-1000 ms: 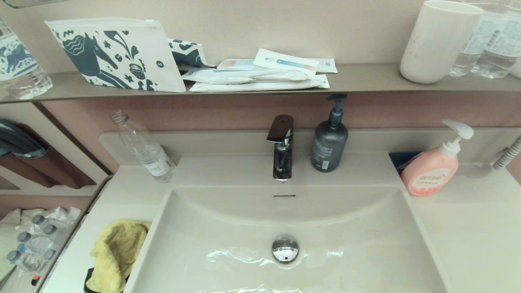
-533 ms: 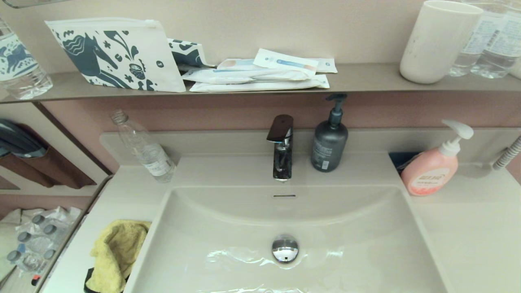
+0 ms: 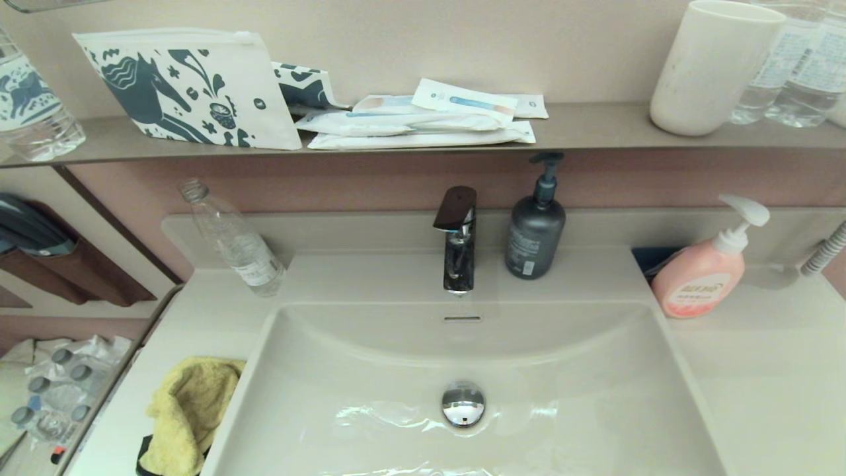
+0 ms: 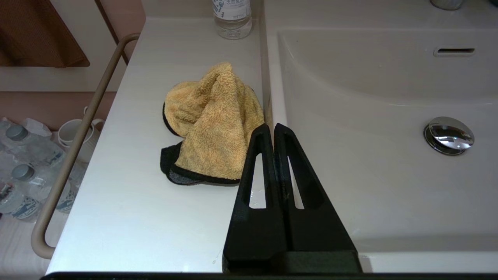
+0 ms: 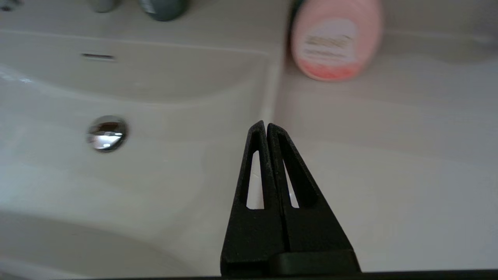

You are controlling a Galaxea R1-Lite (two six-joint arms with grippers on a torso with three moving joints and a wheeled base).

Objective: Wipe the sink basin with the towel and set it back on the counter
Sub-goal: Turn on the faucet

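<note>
Wiping not begun: towel (image 4: pixel 212 124) crumpled on tabletop (image 4: pixel 128 217) left of sink basin (image 4: pixel 369 182). Left hand (image 4: pixel 274 126) clenched, empty, near towel; right hand (image 5: pixel 266 124) clenched, moving. Next: open left hand, grasp towel.

From the head camera I saw neither arm. The towel (image 3: pixel 188 413) ran off the lower edge, as did the sink basin (image 3: pixel 370 370). On my right wrist feed, the pink soap bottle (image 5: pixel 335 37) was blurred, its label unreadable.

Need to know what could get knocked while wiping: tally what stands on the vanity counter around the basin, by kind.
Pump bottles: 2, dark grey soap dispenser, pink soap dispenser
Clear plastic water bottle: 1
Mustard-yellow terry towel: 1
Dark chrome faucet: 1
Total: 5
</note>
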